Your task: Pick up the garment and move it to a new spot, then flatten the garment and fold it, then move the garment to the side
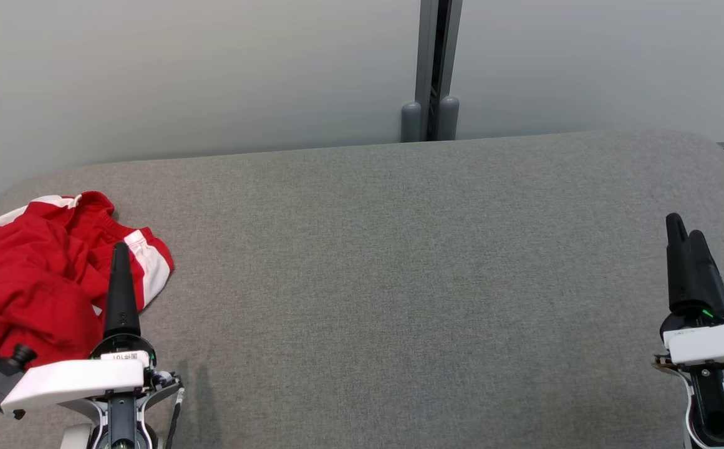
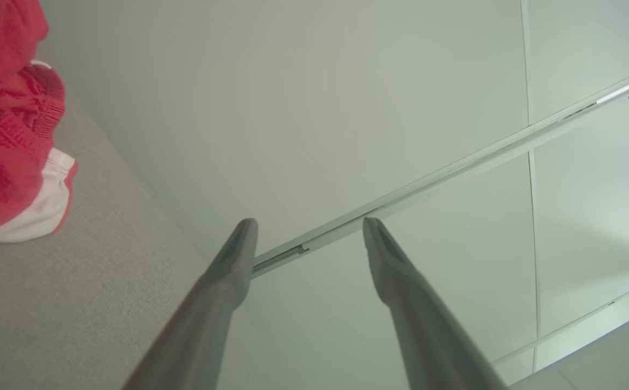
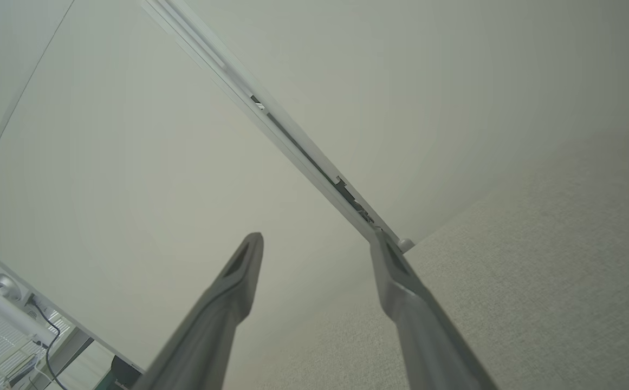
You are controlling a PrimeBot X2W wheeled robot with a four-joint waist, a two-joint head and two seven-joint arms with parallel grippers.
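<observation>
1. Left gripper [image 1: 120, 252] sits closest, at 7 o'clock in the head view. Its two dark fingers [image 2: 227, 281] are spread apart with nothing between them, which suits a pick not yet begun.
2. Seen from the left wrist, those fingers point at the pale wall [image 2: 314, 108] rather than down at cloth. The gripper looks parked, not reaching.
3. Right gripper [image 1: 685, 227] stands at 4 o'clock, fingers [image 3: 238, 281] likewise parted and empty, over bare tabletop.
4. Outward from the left fingers lies the red garment [image 1: 31, 274], crumpled at 9 o'clock near the table's left edge. It has white stripes and a gathered elastic band, so it is probably shorts.
5. One left finger overlaps its right hem in the head view, yet the left wrist view puts the cloth off at 9 o'clock, apart from the tips.
6. Grey fabric table [image 1: 399, 262] lies bare from centre to 3 o'clock, likely the new spot. The left arm is better placed to lift.
</observation>
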